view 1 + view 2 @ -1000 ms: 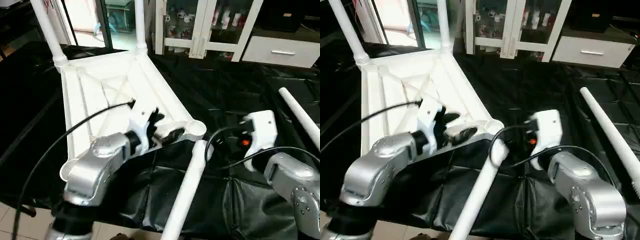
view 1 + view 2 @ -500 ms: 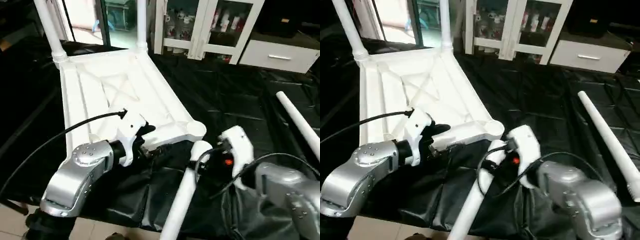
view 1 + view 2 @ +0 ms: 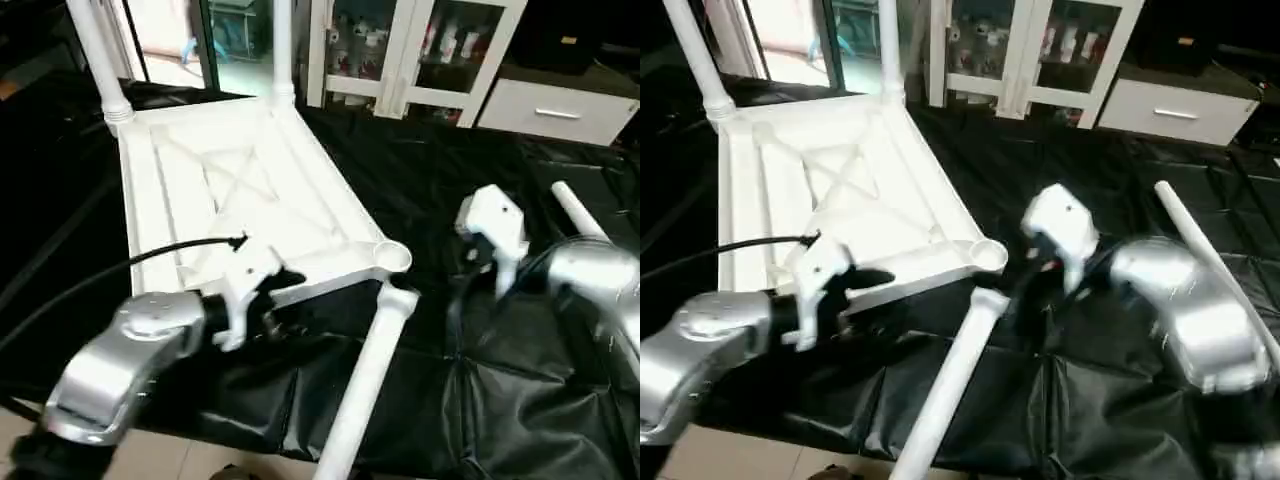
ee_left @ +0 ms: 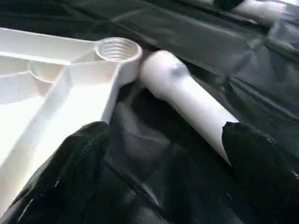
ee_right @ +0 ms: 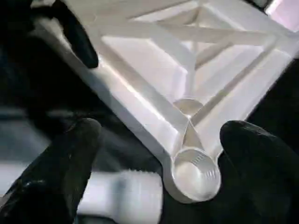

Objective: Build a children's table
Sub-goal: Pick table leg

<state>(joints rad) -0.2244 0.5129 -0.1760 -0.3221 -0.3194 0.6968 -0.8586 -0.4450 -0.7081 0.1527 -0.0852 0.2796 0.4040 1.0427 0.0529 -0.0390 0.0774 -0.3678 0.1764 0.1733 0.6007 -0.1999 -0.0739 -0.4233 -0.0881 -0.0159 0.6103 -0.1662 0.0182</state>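
Two legs fitted: far corners of the upturned children's table top (image 3: 230,190).
Loose leg (image 3: 365,380): on the black sheet, long axis pointing at the empty corner socket (image 3: 391,257), end just beside it.
Left hand (image 3: 262,300): fingers apart, empty, nearer the leg.
Right hand (image 3: 1045,262): fingers apart, empty, facing the socket.

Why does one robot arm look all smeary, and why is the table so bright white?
In the right eye view the right arm is streaked with motion blur, while the table top stays crisp. In the left eye view, daylight from the doorway behind bleaches the ribs pale. In the right wrist view the corner socket is soft and glary, framed by dark, blurred fingers.
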